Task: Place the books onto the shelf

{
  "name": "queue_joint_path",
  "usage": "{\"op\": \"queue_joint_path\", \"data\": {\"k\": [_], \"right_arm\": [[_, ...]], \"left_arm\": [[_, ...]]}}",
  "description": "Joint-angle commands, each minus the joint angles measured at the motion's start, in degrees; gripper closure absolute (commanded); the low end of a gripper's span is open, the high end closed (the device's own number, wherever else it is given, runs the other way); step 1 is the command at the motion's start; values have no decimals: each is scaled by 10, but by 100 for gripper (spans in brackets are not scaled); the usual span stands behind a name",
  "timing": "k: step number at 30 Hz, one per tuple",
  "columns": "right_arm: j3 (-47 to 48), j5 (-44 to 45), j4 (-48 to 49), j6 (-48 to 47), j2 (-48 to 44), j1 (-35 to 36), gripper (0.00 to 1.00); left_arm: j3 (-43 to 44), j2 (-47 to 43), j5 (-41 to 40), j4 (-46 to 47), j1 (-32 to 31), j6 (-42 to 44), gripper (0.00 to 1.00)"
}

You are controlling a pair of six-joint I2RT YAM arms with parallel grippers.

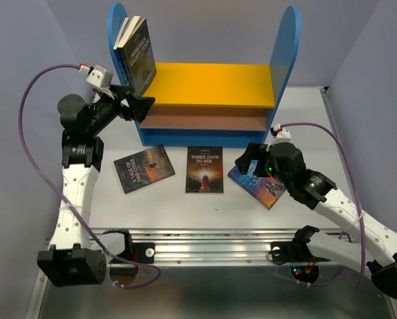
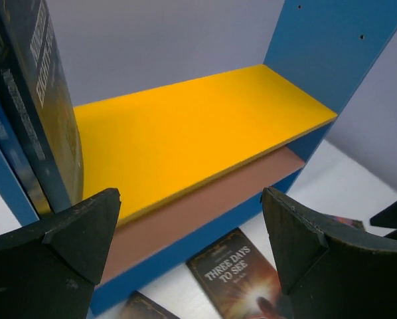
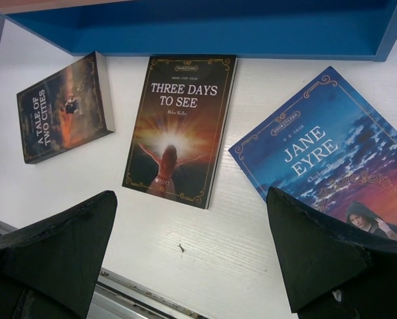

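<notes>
Left arm: your left gripper stands fully open and holds nothing. Its fingers are off the shelf, just in front of its left end. Ahead, between the two fingers, lies the bare yellow upper board, with the brown lower board under it. Above and beyond the left-hand finger, two books stand upright on the yellow board against the blue side panel. The front one is Nineteen Eighty-Four. The second book stands behind it; its title cannot be read from any view.

Right arm: your right gripper is likewise wide open and empty, hanging above the table with neither finger touching a book. Three books lie flat, covers up, in front of the shelf's blue base:
- Three Days to See lies ahead in the gap between the fingers, nearer the left-hand one.
- A Tale of Two Cities lies beyond the left-hand finger, turned at an angle.
- Jane Eyre lies beyond the right-hand finger, which hides its near corner.

None of the three books touches another.
</notes>
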Motion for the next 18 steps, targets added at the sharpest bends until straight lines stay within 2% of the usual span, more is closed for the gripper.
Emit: {"op": "queue_joint_path", "data": {"k": [1, 4, 6, 7, 9, 10, 11, 18], "right_arm": [[1, -5, 8, 8, -7, -2, 0], [-9, -9, 12, 8, 2, -2, 0], [-13, -18, 18, 3, 11, -2, 0], [-16, -24, 23, 2, 18, -2, 0], [-27, -50, 48, 4, 45, -2, 0], [-33, -63, 59, 5, 57, -2, 0], [-35, -83, 83, 11, 82, -2, 0], [-45, -71, 143, 61, 186, -2, 0]], "left_arm": [[-75, -88, -75, 10, -10, -152, 1], [-147, -147, -100, 12, -27, -246, 1], [-172, -171, -128, -15, -55, -276, 1], [-187, -176, -178, -37, -69, -290, 1], [-202, -181, -226, -93, -123, -311, 1], [-221, -182, -273, -113, -162, -316, 1], [-233, -180, -288, -129, -179, -322, 1], [-333, -108, -336, -146, -274, -352, 1]]}}
